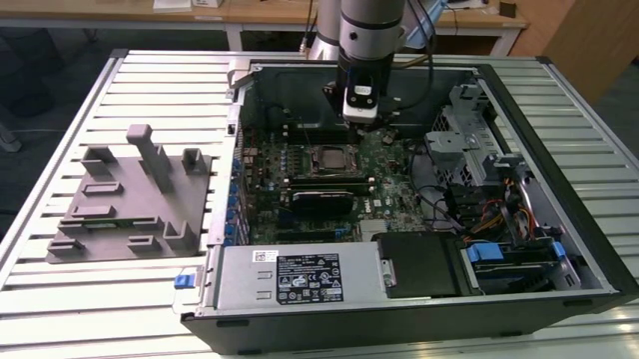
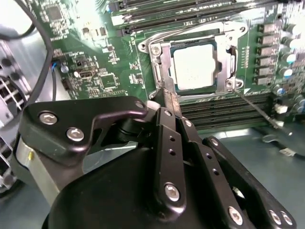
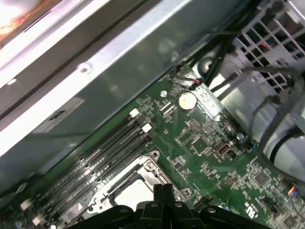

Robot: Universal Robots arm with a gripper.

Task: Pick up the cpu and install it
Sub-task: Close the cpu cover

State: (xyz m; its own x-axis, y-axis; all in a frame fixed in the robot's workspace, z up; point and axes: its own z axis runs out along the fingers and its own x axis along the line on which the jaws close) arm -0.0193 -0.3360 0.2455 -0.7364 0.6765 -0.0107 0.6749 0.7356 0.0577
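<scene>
Nearest in the exterior view, a silver power supply (image 1: 284, 278) with a labelled top, set along the near wall of an open computer case (image 1: 587, 228) lying flat on a slatted metal desk (image 1: 60, 299). Beside the case, toward the exterior view's left, a grey tray (image 1: 125, 202) of moulded blocks and slots, resting on the same desk.

Farther in, the green motherboard (image 1: 384, 168) across the case floor, with a square black-framed socket (image 1: 333, 158) near its middle and dark memory slots (image 1: 322, 179) just on its near side. Inside that socket, the cpu (image 2: 194, 67), pale silver top plate up, lying flat within the metal frame in the second wrist view. From one corner of the frame, a thin lever (image 2: 255, 109) slanting away over the board.

Just beyond the socket, the gripper (image 2: 166, 98) poised low over the board, jaws closed on each other with nothing between them. Tips at the frame's edge and apart from the cpu's plate; contact with the frame impossible to tell. Same pinched tips in the first wrist view, above a corner of the socket, with a round coin battery (image 3: 187, 100) on the board past them.

Above the gripper, the grey arm (image 1: 372, 26) rising straight up out of the case. Farthest back, pale wooden furniture (image 1: 250, 15) behind the desk.
</scene>
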